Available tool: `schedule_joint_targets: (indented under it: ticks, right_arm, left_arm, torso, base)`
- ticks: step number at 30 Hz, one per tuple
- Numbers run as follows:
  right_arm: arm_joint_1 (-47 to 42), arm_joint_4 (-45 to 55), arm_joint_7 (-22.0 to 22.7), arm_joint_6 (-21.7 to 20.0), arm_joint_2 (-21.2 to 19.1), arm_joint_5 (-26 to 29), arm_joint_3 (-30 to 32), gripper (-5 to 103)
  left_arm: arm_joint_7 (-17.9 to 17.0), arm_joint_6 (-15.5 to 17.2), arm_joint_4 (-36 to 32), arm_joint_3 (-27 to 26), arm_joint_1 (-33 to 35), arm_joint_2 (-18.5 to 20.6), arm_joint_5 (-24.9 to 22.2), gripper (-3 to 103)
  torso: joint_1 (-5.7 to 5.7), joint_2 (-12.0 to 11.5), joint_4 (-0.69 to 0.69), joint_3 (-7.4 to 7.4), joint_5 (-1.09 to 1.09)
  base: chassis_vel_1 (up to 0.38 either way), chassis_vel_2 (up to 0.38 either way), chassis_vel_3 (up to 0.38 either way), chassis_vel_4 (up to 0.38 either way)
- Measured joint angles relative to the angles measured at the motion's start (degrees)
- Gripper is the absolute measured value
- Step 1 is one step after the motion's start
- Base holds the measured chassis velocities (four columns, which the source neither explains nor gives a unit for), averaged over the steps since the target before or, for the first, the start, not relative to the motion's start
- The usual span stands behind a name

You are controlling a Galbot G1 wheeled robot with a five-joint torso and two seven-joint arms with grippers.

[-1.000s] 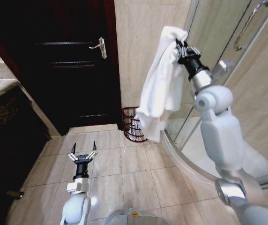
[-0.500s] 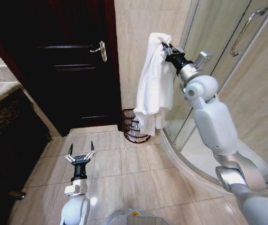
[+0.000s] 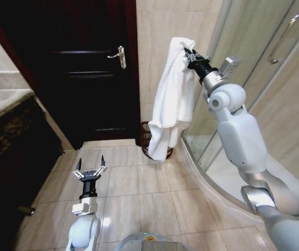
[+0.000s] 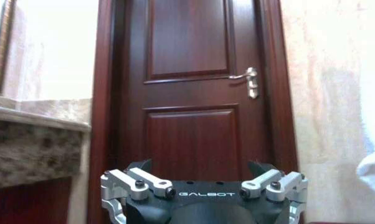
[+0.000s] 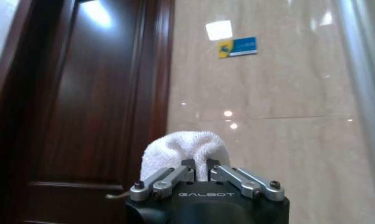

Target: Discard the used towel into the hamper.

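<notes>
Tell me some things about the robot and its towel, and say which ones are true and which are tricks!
1. The right gripper holds the white towel up high. True.
2. The towel is already inside the hamper. False: it hangs in the air from the gripper, in front of the hamper in the head view.
3. The left gripper is holding a cup. False: its jaws are open and hold nothing, low over the floor tiles.
4. The dark wooden door is shut. True.
5. The hamper is tipped over on its side. False: it stands upright on the floor by the wall.
</notes>
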Motion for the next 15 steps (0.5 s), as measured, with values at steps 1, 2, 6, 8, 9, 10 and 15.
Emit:
schedule_joint_targets:
  ticks: [1, 2, 6, 8, 9, 10, 15]
  right_arm:
    - [-0.13, 0.11, 0.0, 0.0, -0.02, 0.01, 0.15, 9]
    - [-0.13, 0.11, 0.0, 0.0, -0.02, 0.01, 0.15, 9]
    - [-0.59, 0.71, -0.02, 0.0, -0.61, 0.29, 0.76, 9]
    - [-0.59, 0.76, -0.02, 0.0, -0.91, 0.42, 0.95, 9]
    - [-0.58, 0.77, -0.07, 0.0, -1.1, 0.45, 1.12, 9]
    - [-0.58, 0.77, -0.07, 0.0, -1.1, 0.45, 1.12, 9]
    - [-0.2, -0.36, -0.38, 0.01, -1.22, 0.31, 1.37, 9]
  left_arm:
    - [-0.13, 0.1, -0.11, -0.03, 0.06, -0.06, 0.64, 100]
    - [-0.13, 0.1, -0.11, -0.03, 0.06, -0.06, 0.64, 100]
    - [-0.34, 0.29, -0.29, 0.13, 0.2, -0.36, 1.56, 100]
    - [-0.36, 0.3, -0.29, 0.2, 0.13, -0.42, 1.8, 100]
    - [-0.36, 0.31, -0.25, 0.32, 0.03, -0.45, 1.96, 100]
    - [-0.36, 0.31, -0.25, 0.32, 0.03, -0.45, 1.96, 100]
    - [-0.38, 0.39, 0.07, 0.49, -0.31, -0.48, 2.11, 100]
  torso:
    - [0.05, 0.18, 0.01, 0.11, 0.0]
    - [0.05, 0.18, 0.01, 0.11, 0.0]
    - [0.29, 0.72, 0.02, 0.44, -0.02]
    - [0.43, 1.05, 0.0, 0.63, 0.0]
    - [0.54, 1.38, 0.0, 0.84, 0.0]
    - [0.54, 1.38, 0.0, 0.84, 0.0]
    - [1.09, 2.83, -0.01, 1.74, 0.01]
  base:
    - [0.084, 0.073, 0.046, 0.075]
    - [0.084, 0.073, 0.046, 0.075]
    - [0.046, 0.045, 0.035, 0.035]
    - [0.0, 0.0, 0.0, 0.0]
    - [0.0, 0.0, 0.0, 0.0]
    - [0.0, 0.0, 0.0, 0.0]
    - [0.0, 0.0, 0.0, 0.0]
